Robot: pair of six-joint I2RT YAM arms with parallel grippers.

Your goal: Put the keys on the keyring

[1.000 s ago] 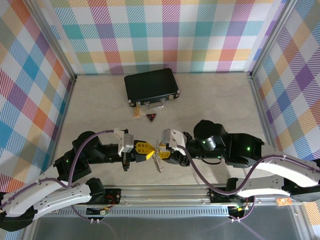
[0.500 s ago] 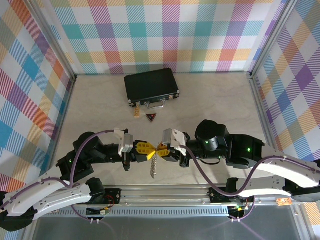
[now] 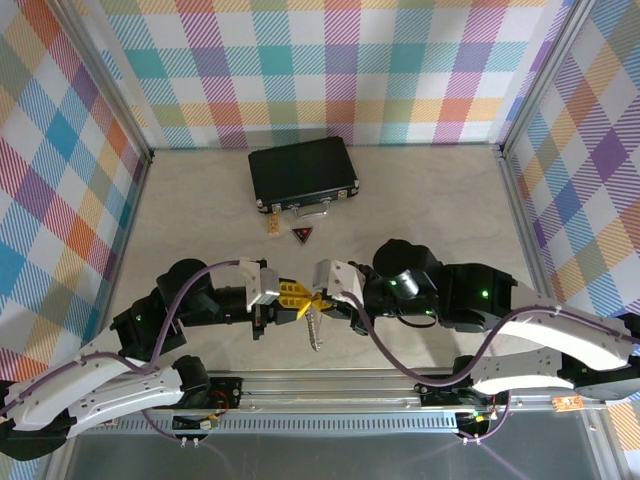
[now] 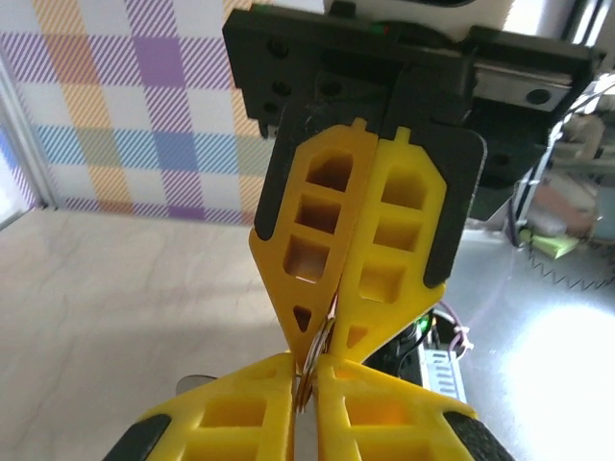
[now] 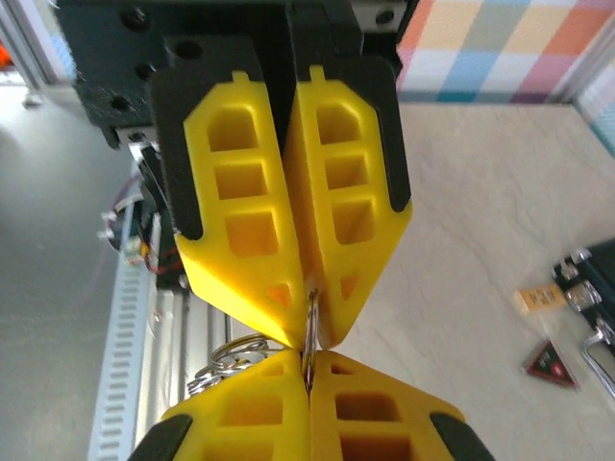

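Observation:
My left gripper (image 3: 303,300) and right gripper (image 3: 322,298) meet tip to tip above the near middle of the table. Both are shut on the same silvery keyring (image 3: 316,330), whose chain-like part hangs below them. In the left wrist view the keyring (image 4: 314,351) is pinched edge-on between my left gripper (image 4: 306,373) and the facing right fingers (image 4: 384,240). The right wrist view shows the keyring (image 5: 311,309) held by my right gripper (image 5: 309,360), with loose loops to the left. The small orange-yellow tag (image 3: 273,228) lies on the table before the black case (image 3: 303,172).
A dark triangular tag with a red mark (image 3: 303,236) lies beside the orange-yellow tag, just in front of the case's silver handle (image 3: 312,208). Checked walls enclose the table on three sides. A metal rail (image 3: 330,385) runs along the near edge.
The right gripper has shut on the keyring that the left gripper held. Both grippers have drifted slightly away from the near rail, and the keyring's hanging part now dangles at a slight slant.

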